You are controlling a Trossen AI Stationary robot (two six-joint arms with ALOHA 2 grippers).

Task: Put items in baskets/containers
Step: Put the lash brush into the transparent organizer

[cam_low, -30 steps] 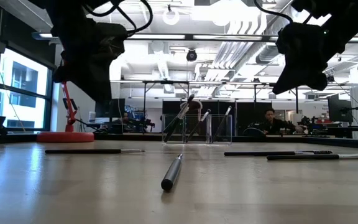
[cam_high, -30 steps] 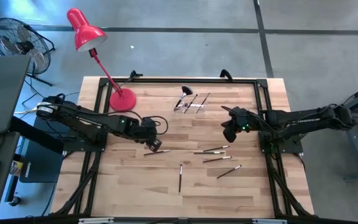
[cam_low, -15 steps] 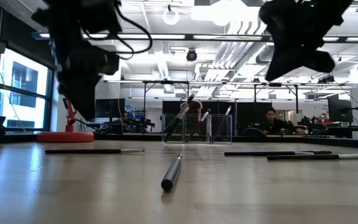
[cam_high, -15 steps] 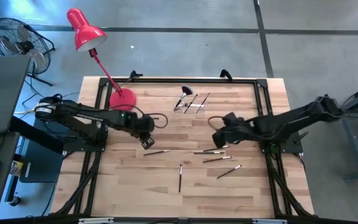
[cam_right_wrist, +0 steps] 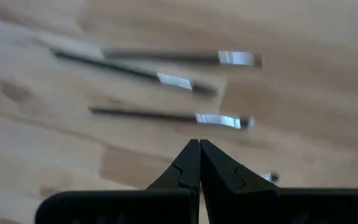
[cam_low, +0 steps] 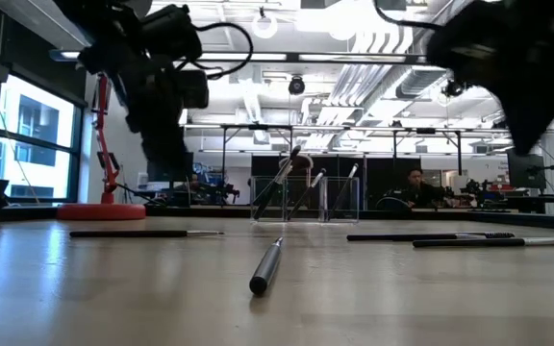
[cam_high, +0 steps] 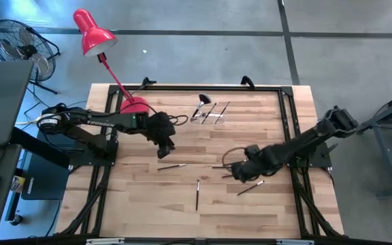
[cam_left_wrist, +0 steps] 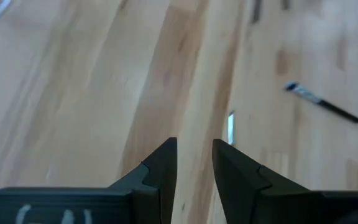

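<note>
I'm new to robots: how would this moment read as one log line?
left hand: part open, empty | right hand: shut, above thin dark makeup brushes | clear plastic holder: some brushes inside

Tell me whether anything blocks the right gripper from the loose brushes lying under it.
Nothing visible does. The right gripper, shut and empty, hangs just above three brushes lying on bare table, with only open wood between its tips and them.

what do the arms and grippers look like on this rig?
Both arms are dark, slim, multi-jointed links. Black cable loops out near the left gripper and near the right gripper. In the wrist views each gripper has two black wedge-shaped fingers on a flat black body with faint pale lettering on the left one.
</note>
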